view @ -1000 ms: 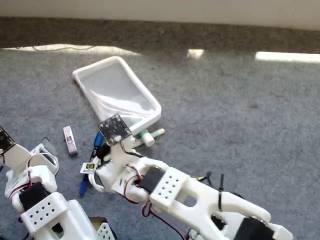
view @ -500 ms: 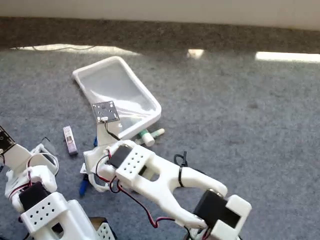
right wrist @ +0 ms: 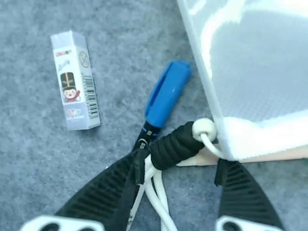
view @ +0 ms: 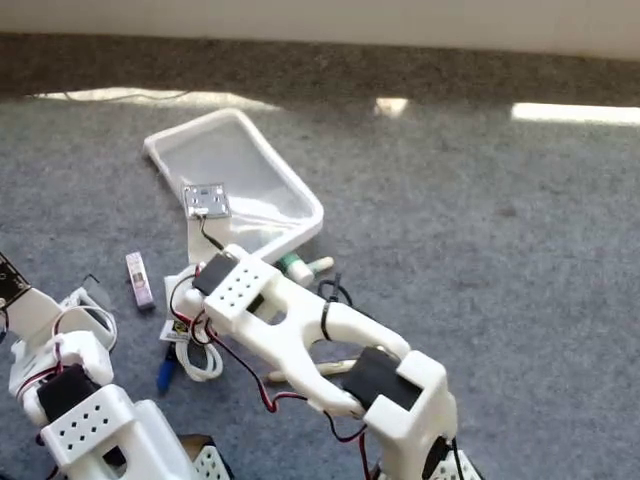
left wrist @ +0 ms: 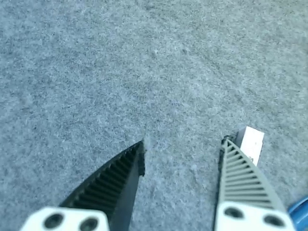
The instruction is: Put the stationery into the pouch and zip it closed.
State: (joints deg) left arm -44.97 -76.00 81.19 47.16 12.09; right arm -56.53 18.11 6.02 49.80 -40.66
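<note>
Right arm (view: 300,330) has swung round w/ its elbow folding back, so its wrist end now sits over the near corner of the pouch (view: 250,165); pouch itself has barely budged.

Right gripper (right wrist: 182,161): claw spread wide, gripping nothing. A black pull (right wrist: 171,144) w/ a white bead (right wrist: 204,129) comes off the pouch corner and lies across the gap between the two fingers. It looks to brush one fingertip, but that contact is hard to call from this angle. White cord (right wrist: 155,199) runs down from the pull, away from the pouch.

Blue pen (right wrist: 166,98) lies just beside the pouch's long edge, none of it inside. Small box (right wrist: 74,82) lies further out from the pouch, beyond the pen, apart from both. Green-capped stick (view: 300,267) lies right next to the pouch's near corner, also outside.

Left gripper (left wrist: 183,143): claw open too, nothing held, hanging over bare grey mat (left wrist: 144,62) well away from the pouch. One white corner of the small box peeks past a fingertip.

Pouch lies flat on the mat, mouth end toward the arms.
</note>
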